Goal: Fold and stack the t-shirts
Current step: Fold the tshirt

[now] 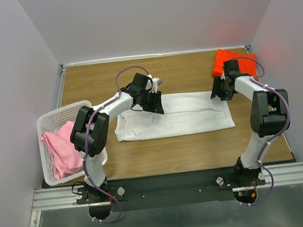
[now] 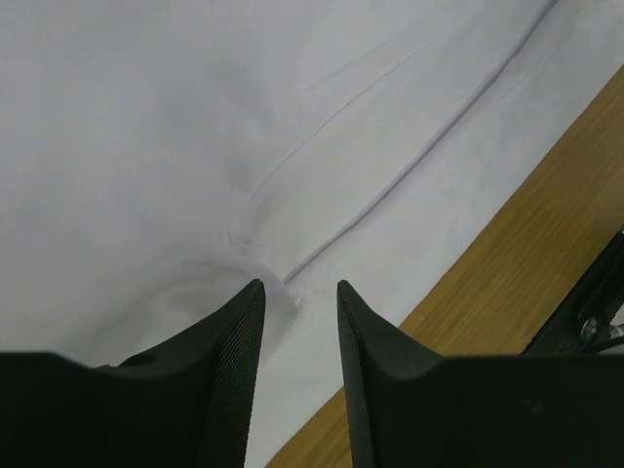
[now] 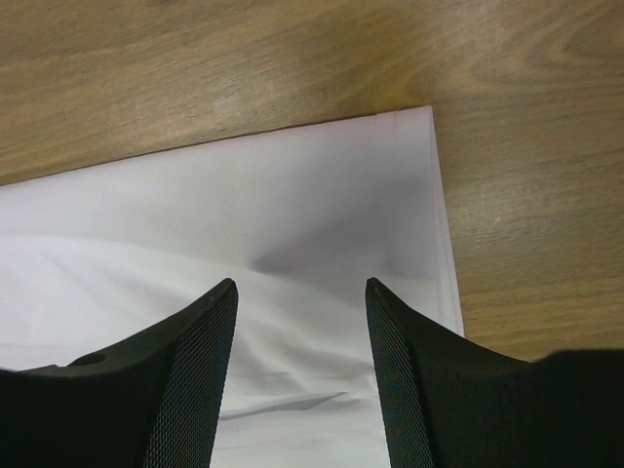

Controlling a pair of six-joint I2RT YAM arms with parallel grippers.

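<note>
A white t-shirt [image 1: 189, 115] lies flat as a long band across the middle of the table. My left gripper [image 1: 153, 100] hangs over its far left part, open; in the left wrist view the fingers [image 2: 300, 285] straddle smooth white cloth [image 2: 195, 127] beside a seam, with nothing pinched. My right gripper [image 1: 222, 91] is over the shirt's far right corner, also open; the right wrist view shows the fingers [image 3: 302, 283] above the cloth [image 3: 244, 195] near its hemmed edge. An orange-red t-shirt [image 1: 221, 58] sits folded at the back right. A pink t-shirt [image 1: 61, 149] lies crumpled in the basket.
A white lattice basket [image 1: 60, 112] stands at the left edge of the wooden table [image 1: 198, 152], partly overhanging it. Walls close the table at the back and both sides. The right arm's elbow stands near the right wall.
</note>
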